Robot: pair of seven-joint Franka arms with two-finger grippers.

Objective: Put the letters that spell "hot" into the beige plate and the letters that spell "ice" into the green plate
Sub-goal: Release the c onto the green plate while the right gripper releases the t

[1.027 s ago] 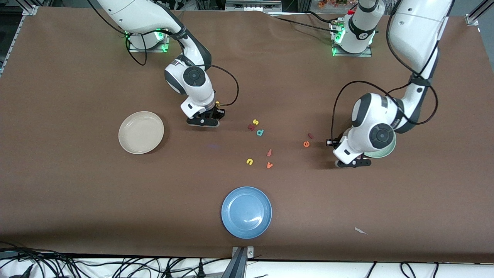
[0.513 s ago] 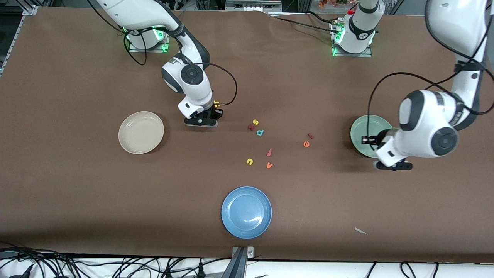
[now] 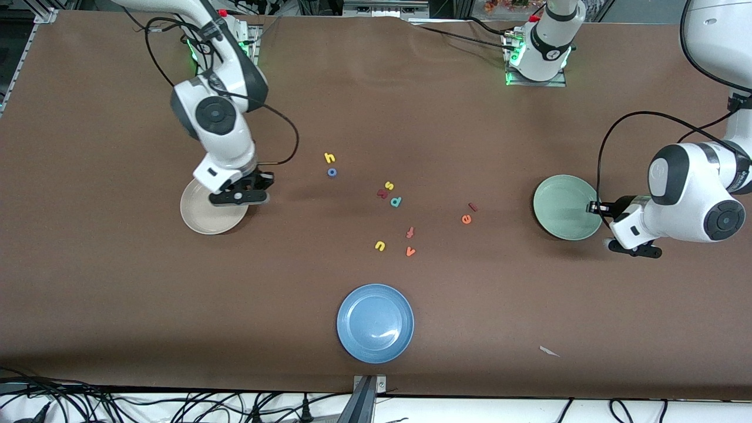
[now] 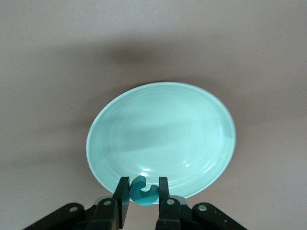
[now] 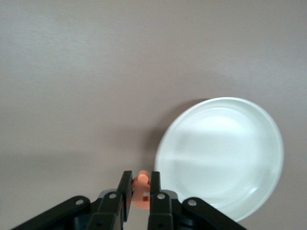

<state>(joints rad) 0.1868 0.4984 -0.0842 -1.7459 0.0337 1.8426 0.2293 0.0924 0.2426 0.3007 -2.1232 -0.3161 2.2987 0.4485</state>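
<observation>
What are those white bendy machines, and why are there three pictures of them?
They are two robot arms bolted to a brown table. One picture looks down from a high camera. The other two come from small cameras on each arm's wrist. The left gripper pinches a teal c at the edge of the green plate. The right gripper pinches an orange t beside the beige plate. On the table lie more little foam letters, like a yellow h and a blue o, plus a blue plate.
</observation>
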